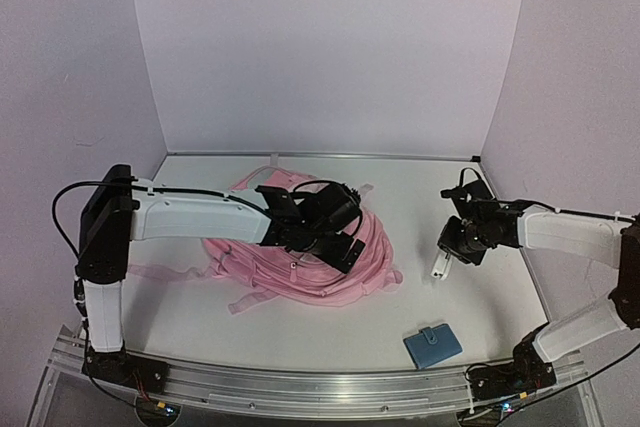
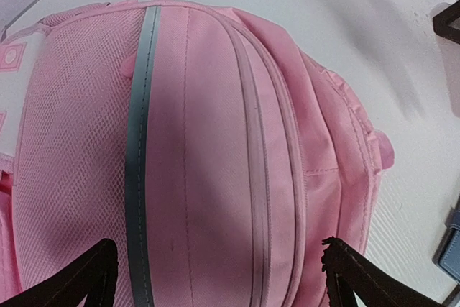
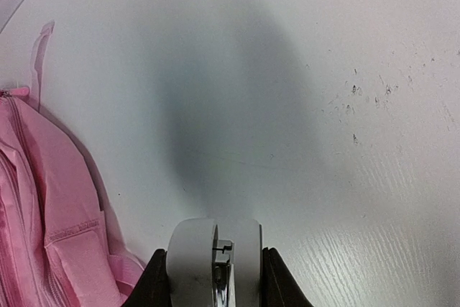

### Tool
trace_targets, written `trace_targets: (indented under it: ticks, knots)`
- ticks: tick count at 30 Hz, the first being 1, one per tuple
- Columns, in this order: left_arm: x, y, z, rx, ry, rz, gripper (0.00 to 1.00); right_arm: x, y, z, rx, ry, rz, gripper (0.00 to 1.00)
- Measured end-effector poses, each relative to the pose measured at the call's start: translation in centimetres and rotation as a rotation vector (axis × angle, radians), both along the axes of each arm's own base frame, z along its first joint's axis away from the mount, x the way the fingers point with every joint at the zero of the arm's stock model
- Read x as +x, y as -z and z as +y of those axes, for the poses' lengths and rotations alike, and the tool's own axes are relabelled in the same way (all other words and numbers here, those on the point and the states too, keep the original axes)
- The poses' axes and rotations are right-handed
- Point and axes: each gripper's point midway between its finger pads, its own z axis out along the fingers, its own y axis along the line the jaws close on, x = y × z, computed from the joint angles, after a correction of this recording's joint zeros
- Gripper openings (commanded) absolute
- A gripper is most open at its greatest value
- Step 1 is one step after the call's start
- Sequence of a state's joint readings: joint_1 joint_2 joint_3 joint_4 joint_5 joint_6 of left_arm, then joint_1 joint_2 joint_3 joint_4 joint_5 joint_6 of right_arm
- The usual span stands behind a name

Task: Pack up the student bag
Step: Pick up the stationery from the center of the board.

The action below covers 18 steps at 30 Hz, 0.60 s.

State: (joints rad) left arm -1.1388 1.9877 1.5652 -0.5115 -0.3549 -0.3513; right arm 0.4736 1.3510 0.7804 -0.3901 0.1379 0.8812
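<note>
White arm links (image 1: 190, 217), black joints (image 1: 105, 227)

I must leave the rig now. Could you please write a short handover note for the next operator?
Left gripper: open over the student bag, holding nothing.
Right gripper: shut on a small white object, right of the bag.
Bag lies flat mid-table; its zips look closed.
Blue wallet lies on the table, near side.
Done: white object gripped. Left: open bag, pack it and probably the wallet.

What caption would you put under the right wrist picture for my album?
Right jaws clamp a small white rounded object over the white table, beside the big pink fabric backpack.
</note>
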Motion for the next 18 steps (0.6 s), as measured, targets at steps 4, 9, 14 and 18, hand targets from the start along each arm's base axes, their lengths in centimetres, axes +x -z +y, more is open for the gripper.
trace_targets:
  ticks: [4, 9, 14, 18]
  knots:
    - [1.1, 0.9, 1.1, 0.108, -0.050, -0.038, 1.00, -0.1, 0.1, -0.1, -0.003, -0.004, 0.002, 0.00]
    - [1.6, 0.9, 2.4, 0.166, -0.093, -0.075, 0.99, -0.2, 0.1, -0.1, -0.006, -0.009, 0.002, 0.00]
    - [1.6, 0.3, 2.6, 0.171, -0.110, -0.107, 0.99, -0.2, -0.7, -0.1, 0.005, -0.013, -0.020, 0.00]
    - [1.7, -0.2, 2.7, 0.169, -0.117, -0.119, 1.00, -0.2, -1.1, 0.0, 0.015, -0.017, -0.033, 0.00]
